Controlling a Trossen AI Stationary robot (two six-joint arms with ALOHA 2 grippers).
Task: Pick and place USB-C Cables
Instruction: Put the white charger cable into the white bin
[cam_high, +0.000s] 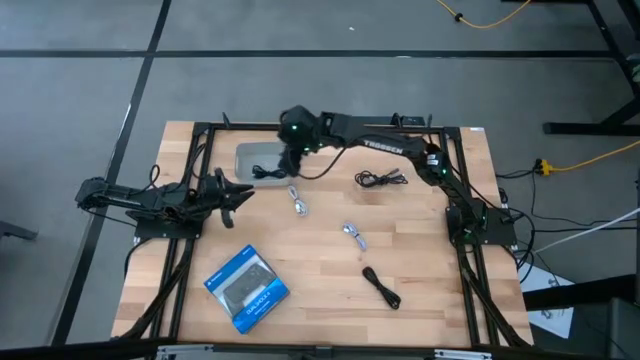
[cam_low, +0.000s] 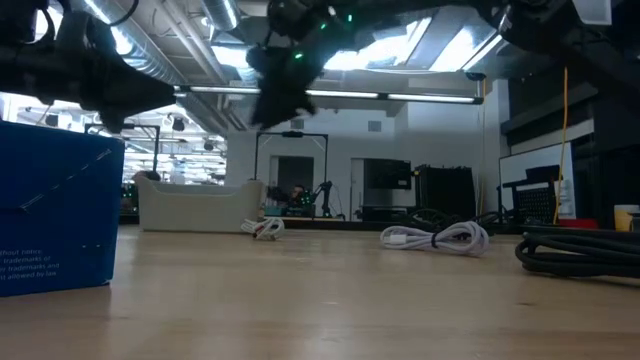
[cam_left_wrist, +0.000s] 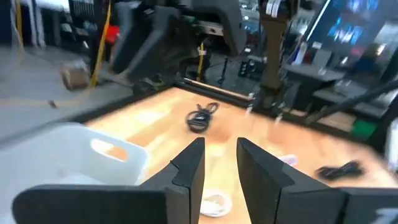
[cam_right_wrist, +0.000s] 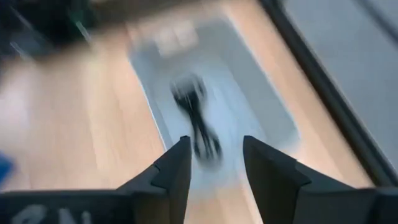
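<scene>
My right gripper (cam_high: 285, 150) hangs over the grey tray (cam_high: 250, 155), fingers spread and holding nothing.

In the right wrist view I see a dark cable (cam_right_wrist: 198, 118) lying in the tray beneath the spread fingers (cam_right_wrist: 174, 171), though it is blurred. On the wooden surface (cam_high: 420, 250) I count a thin black coil (cam_high: 380, 179) near the far edge, two whitish cables (cam_high: 299, 203) (cam_high: 354, 236) towards the middle, and a stubby black bundle (cam_high: 381, 287) nearer the front. My left gripper (cam_high: 240, 193) waits at the left side, fingers (cam_left_wrist: 186, 168) slightly apart. A blue box (cam_high: 246, 288) lies front left.
</scene>
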